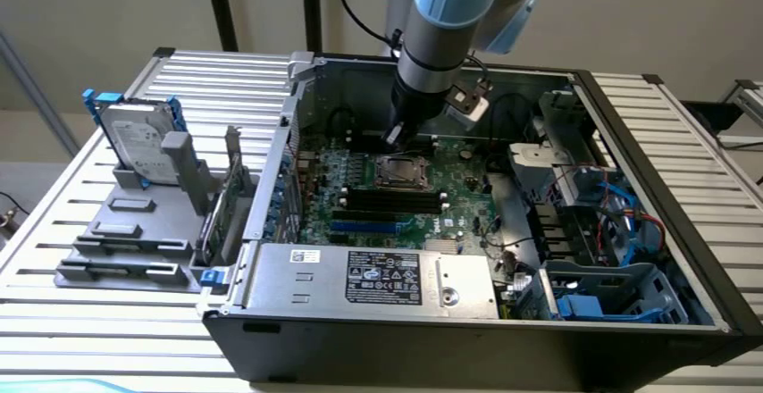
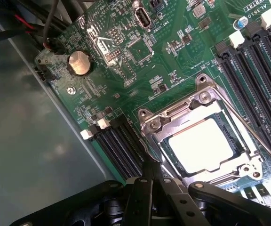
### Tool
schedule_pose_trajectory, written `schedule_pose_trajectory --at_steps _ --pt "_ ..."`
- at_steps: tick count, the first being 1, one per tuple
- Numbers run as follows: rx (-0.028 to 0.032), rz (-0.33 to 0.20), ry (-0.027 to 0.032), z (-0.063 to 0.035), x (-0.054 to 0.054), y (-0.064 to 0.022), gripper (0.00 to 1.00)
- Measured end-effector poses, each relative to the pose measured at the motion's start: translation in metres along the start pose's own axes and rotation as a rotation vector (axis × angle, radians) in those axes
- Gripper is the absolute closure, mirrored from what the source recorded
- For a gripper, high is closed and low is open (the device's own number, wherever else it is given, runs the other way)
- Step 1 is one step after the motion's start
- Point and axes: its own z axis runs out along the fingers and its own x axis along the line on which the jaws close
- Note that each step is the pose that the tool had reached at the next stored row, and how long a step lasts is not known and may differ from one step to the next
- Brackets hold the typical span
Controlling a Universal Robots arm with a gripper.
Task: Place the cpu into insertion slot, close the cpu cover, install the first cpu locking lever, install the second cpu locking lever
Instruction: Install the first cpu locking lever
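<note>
In the exterior view, 1 arm reaches into the open computer case (image 1: 667, 259), its gripper (image 1: 398, 136) just above 1 insertion slot (image 1: 399, 172) on the green motherboard (image 1: 357, 210). 1 grey power supply (image 1: 370, 277) lies nearer the camera.

The wrist view adds detail: the gripper's (image 2: 150, 175) fingers are pressed together, holding nothing, beside the socket. 1 cpu (image 2: 202, 143) sits in the slot under the lowered cpu cover (image 2: 173, 120). 1 coin battery (image 2: 80, 63) lies farther off.

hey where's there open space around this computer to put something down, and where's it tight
Free: the slatted table on the exterior view's left, in front of the grey holder, and the slats on the right of the case. Crowded: inside the case, where the gripper hangs at the socket, with blue cables to the right.
</note>
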Motion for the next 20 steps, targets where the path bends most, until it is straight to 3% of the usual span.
schedule_pose_trajectory --at_steps 20 --pt "-0.0007 0.0 0.0002 0.0069 0.0019 0.007 0.89"
